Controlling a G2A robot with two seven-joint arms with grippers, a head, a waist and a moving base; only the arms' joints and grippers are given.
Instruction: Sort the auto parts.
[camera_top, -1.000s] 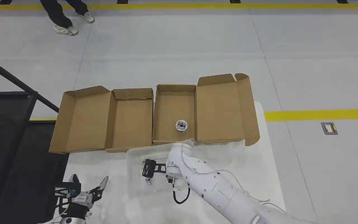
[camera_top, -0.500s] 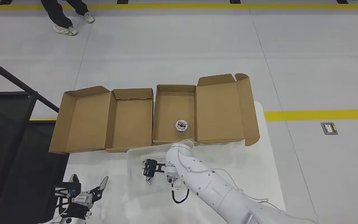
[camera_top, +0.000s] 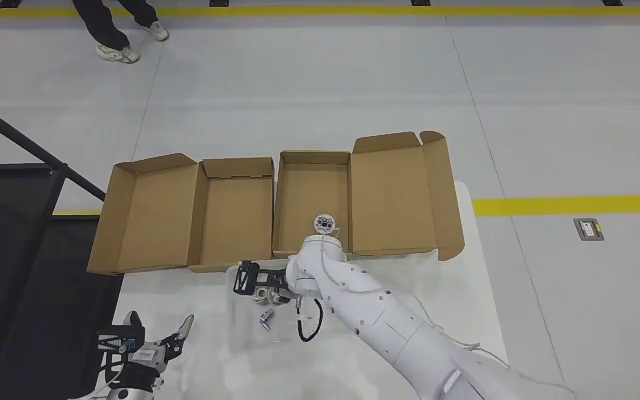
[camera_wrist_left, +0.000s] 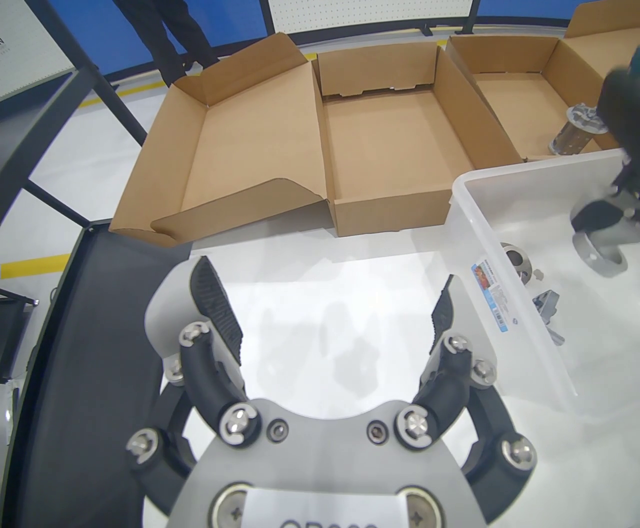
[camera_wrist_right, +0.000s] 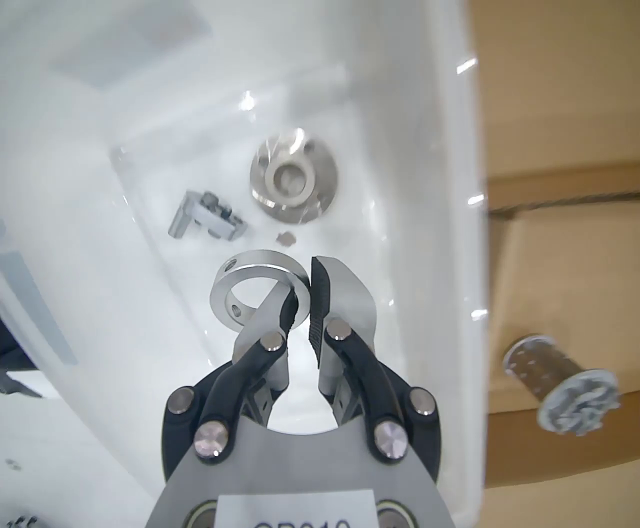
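Right gripper (camera_wrist_right: 302, 295), top view's lower centre: jaws, nearly closed, pinch one wall of the ring (camera_wrist_right: 250, 262) inside the clear bin (camera_wrist_right: 450, 200). Swing fast and you may see it pivot and drop.

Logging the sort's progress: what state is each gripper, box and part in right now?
Left gripper: jaws open, holding nothing.
Right gripper: jaws shut on the metal ring, over the clear bin.
Left box: lid open.
Right box: lid open, cylinder part upright inside.
Flange: lying flat in the bin.
Bracket: lying in the bin.
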